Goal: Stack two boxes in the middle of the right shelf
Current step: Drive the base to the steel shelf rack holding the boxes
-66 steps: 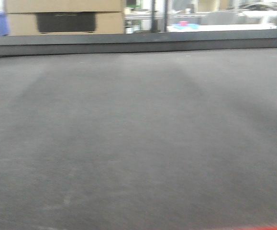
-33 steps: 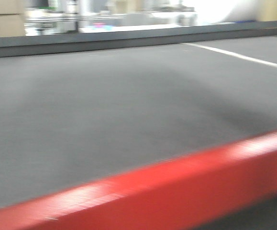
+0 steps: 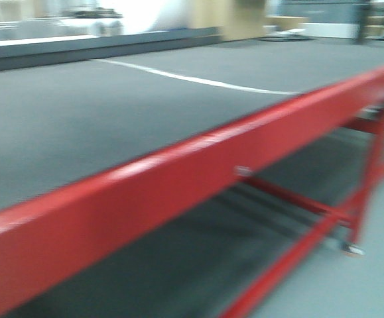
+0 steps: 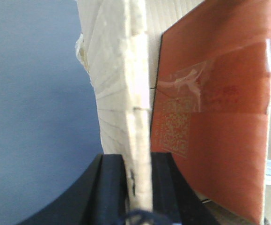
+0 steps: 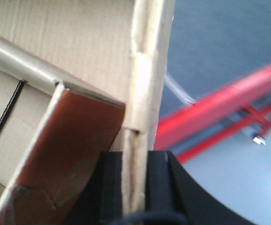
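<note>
Your left gripper [image 4: 137, 176] is closed narrow on the jagged flap edge of a cardboard carton [image 4: 123, 70], beside an orange panel [image 4: 219, 140] with a printed code under tape. Your right gripper [image 5: 135, 176] likewise pinches a corrugated carton wall [image 5: 147, 70]. Whether both hold one carton cannot be told. The red-framed table [image 3: 178, 172] lies alongside, blurred.

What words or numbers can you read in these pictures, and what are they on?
No words or numbers can be read anywhere.
Square code on the red-brown panel beside the box wall, left wrist view: a dotted pattern with no letters, too blurred to read.
Right wrist view: plain cardboard and the same kind of panel, no text.
Front view: the table and the room behind are blurred; nothing readable.
</note>
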